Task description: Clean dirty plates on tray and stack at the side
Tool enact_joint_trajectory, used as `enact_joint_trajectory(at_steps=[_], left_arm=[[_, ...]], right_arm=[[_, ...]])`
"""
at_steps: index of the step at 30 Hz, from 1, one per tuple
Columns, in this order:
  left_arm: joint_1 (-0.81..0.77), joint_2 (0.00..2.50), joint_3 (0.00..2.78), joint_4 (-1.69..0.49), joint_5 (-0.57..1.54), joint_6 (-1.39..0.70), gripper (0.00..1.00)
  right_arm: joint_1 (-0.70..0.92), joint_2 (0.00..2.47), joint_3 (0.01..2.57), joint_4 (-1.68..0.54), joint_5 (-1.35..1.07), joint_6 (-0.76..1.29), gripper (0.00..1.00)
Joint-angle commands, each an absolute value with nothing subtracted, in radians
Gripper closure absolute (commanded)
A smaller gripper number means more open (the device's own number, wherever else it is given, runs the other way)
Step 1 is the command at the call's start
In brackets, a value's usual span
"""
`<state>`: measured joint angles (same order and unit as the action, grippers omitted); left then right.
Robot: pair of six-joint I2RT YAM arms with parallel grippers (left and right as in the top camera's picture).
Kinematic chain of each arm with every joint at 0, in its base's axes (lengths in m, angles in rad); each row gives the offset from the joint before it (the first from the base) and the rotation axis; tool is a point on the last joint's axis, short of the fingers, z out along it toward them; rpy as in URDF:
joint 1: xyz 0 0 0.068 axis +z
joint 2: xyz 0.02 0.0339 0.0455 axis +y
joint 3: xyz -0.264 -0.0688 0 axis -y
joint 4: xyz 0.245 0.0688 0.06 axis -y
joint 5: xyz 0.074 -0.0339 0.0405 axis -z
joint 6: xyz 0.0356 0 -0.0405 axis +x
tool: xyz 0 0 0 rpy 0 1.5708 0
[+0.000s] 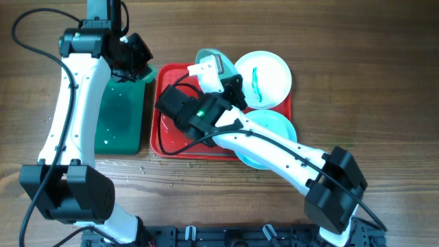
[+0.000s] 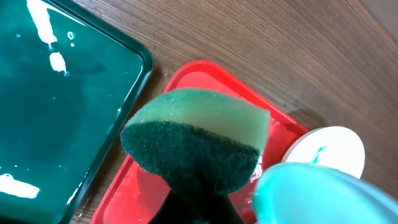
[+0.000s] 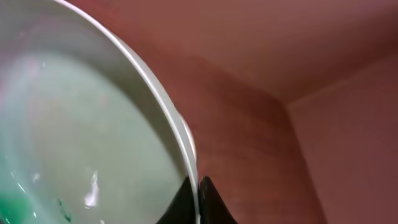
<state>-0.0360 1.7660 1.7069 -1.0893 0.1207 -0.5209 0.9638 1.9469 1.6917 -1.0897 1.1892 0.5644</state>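
1. The right hand [image 3: 194, 198] was pinched tight on the rim of one teal-tinted plate [image 3: 81, 137], holding it over the far end of the red tray [image 3: 267, 81].
2. The left hand [image 1: 135, 63] was clamped on a green-backed sponge [image 2: 199, 130] above the far corner of the green tray [image 2: 56, 106], right beside the red one.
3. A smeared plate [image 1: 264, 79] sat at the red tray's far right corner. Another tinted plate [image 1: 274, 130] sat at its near right corner, partly under the right arm [image 1: 274, 154].
4. Everything was on a wooden table [image 1: 370, 82].
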Motion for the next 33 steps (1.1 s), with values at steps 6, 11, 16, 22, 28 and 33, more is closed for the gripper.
enact_joint_trajectory(at_steps=[6, 11, 16, 22, 28, 33], left_arm=[[-0.030, 1.767, 1.717, -1.096, 0.130, -0.505, 0.96], [-0.030, 1.767, 1.713, -1.123, 0.130, -0.506, 0.96], [-0.030, 1.767, 1.673, -1.129, 0.130, -0.533, 0.96], [-0.030, 1.767, 1.662, -1.123, 0.130, -0.532, 0.96], [-0.031, 1.767, 1.662, -1.119, 0.130, -0.532, 0.96], [-0.031, 1.767, 1.662, -1.119, 0.130, -0.532, 0.96]], right_arm=[[0.966, 1.939, 1.694, -1.058, 1.187, 0.653, 0.96], [0.809, 1.941, 1.693, -0.891, 0.478, 0.509, 0.96], [0.654, 2.006, 1.656, -0.817, 0.142, 0.526, 0.96], [0.638, 2.109, 1.560, -0.727, 0.064, 0.557, 0.96], [0.614, 2.121, 1.558, -0.617, -0.097, 0.120, 0.45], [0.577, 2.173, 1.602, -0.559, -0.117, -0.049, 0.43]])
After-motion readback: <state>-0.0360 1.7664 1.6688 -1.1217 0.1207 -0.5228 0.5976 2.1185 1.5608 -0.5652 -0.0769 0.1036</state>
